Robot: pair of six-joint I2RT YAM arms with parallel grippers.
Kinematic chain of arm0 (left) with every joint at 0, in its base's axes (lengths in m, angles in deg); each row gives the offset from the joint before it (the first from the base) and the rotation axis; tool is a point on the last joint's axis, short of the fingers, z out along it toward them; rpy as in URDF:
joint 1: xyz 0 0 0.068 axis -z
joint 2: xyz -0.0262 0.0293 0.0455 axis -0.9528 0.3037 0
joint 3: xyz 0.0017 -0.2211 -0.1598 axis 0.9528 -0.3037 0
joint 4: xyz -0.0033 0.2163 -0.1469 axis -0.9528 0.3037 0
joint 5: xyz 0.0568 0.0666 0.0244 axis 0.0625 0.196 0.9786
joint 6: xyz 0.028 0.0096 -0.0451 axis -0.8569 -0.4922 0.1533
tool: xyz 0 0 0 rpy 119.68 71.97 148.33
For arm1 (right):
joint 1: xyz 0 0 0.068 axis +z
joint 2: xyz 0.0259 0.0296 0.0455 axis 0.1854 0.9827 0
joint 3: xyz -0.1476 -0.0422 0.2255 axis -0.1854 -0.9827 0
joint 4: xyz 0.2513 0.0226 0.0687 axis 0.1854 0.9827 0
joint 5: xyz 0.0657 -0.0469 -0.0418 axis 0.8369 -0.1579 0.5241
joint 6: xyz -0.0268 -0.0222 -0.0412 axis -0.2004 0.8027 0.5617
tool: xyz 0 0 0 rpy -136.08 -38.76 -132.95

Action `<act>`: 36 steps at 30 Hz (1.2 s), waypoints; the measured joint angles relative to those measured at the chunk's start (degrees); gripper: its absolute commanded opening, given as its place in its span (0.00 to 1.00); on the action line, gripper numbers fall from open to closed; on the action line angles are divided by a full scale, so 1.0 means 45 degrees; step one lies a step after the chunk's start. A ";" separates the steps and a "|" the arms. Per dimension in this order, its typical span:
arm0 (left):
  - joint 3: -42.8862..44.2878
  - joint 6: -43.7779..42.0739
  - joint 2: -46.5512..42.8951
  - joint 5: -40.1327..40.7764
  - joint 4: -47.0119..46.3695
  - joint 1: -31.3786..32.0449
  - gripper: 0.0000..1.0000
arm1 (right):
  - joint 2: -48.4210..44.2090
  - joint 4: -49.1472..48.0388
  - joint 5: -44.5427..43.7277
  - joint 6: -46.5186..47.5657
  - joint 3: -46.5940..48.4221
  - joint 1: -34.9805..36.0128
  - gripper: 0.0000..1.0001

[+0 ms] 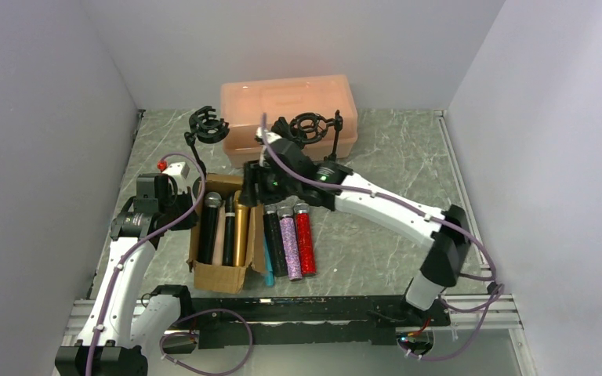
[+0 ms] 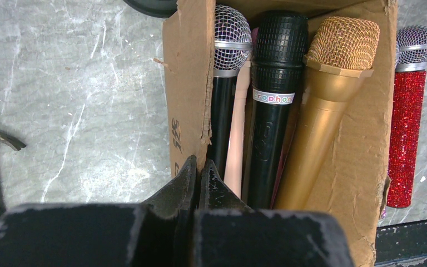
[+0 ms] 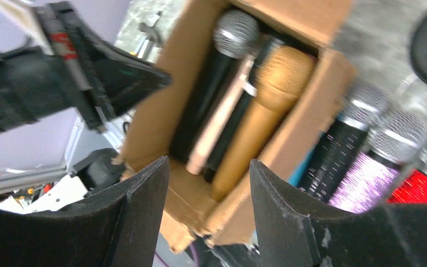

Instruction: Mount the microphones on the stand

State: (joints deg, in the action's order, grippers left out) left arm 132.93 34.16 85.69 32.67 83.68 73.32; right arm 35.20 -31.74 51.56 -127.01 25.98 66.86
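A cardboard box (image 1: 221, 274) holds a black microphone with a silver head (image 2: 229, 39), a peach one (image 2: 234, 144), a black one (image 2: 275, 83) and a gold one (image 2: 333, 72). On the table right of the box lie a teal microphone (image 1: 268, 272), a black glitter one (image 1: 274, 243), a purple glitter one (image 1: 290, 239) and a red glitter one (image 1: 304, 239). Two black stands with ring mounts (image 1: 208, 125) (image 1: 311, 125) stand at the back. My left gripper (image 2: 200, 162) is shut on the box's left wall. My right gripper (image 3: 208, 161) is open and empty above the box's far end.
A peach plastic bin (image 1: 288, 98) stands behind the stands at the back. Grey walls close in the table on the left, right and back. A black rail (image 1: 306, 309) runs along the near edge.
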 measured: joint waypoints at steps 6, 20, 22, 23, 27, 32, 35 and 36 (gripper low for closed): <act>0.0034 0.0000 0.0000 0.0005 0.0015 0.0000 0.00 | 0.2623 0.0831 -0.0141 0.0369 0.3026 0.0967 0.57; 0.0073 0.0000 0.0000 0.0000 -0.0005 0.0000 0.00 | 0.5489 0.2997 -0.0976 0.0874 0.4575 0.1141 0.58; 0.0073 0.0000 -0.0010 -0.0005 -0.0005 0.0000 0.00 | 0.5707 0.3113 -0.1064 0.0937 0.4852 0.1175 0.58; 0.0073 0.0000 -0.0019 -0.0005 0.0005 0.0000 0.00 | 0.5872 0.3206 -0.1151 0.0981 0.4998 0.1180 0.58; 0.0073 0.0010 -0.0087 -0.0058 0.0063 0.0000 0.00 | 0.6669 0.3667 -0.1423 0.1093 0.5615 0.1229 0.59; 0.0073 0.0083 -0.0165 -0.0107 0.0126 0.0000 0.00 | 0.7898 0.4677 -0.1991 0.1452 0.6951 0.1399 0.50; 0.0073 0.0087 -0.0165 -0.0044 0.0248 -0.0015 0.00 | 0.7956 0.4726 -0.2171 0.1588 0.7227 0.1472 0.33; 0.0073 0.0087 -0.0165 -0.0029 0.0311 -0.0015 0.00 | 0.7927 0.4634 -0.2186 0.1617 0.7227 0.1477 0.29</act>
State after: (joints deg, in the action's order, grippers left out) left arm 133.26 34.55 84.95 32.53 85.08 73.25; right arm 70.87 -10.89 41.73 -119.73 58.50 73.51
